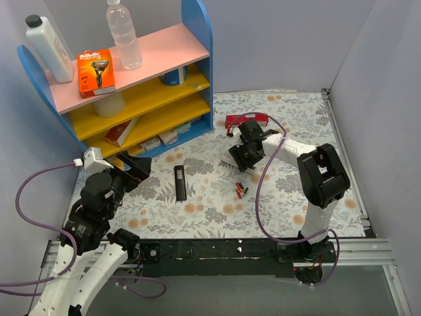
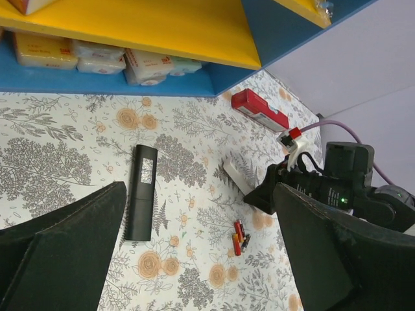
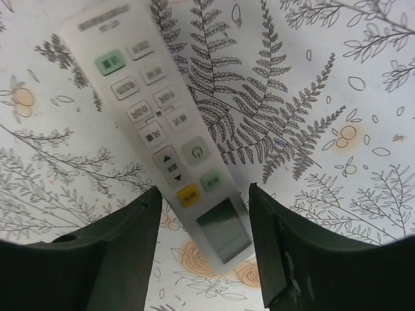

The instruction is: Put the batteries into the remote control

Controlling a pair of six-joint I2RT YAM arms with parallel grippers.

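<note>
my left gripper (image 2: 199, 191) hangs just left of the black remote (image 1: 180, 182), released, its fingers spread wide with nothing between them. it touches nothing.

the black remote lies flat on the floral table (image 1: 217, 214), long axis running away from my bases, a pale label on its upper face. behind it and to its left stands the blue shelf (image 1: 202, 66), with small packets on the lowest board.

to the right of the black remote, and a little nearer my bases than its middle, the batteries (image 1: 241, 190) lie in a tight little cluster on the table. i can make out red ones and at least one dark one. they are well apart from both of my grippers and from either remote.

further right of the black remote, and a bit further back than the batteries, lies a white remote (image 3: 165, 129), buttons up. my right gripper (image 3: 205, 191) is over its display end, unclenched, one finger on each side of the casing. whether the fingers touch it i cannot tell.

furthest right of the black remote, and well behind it, a red box (image 1: 245, 120) sits on the table, just beyond my right gripper.
</note>
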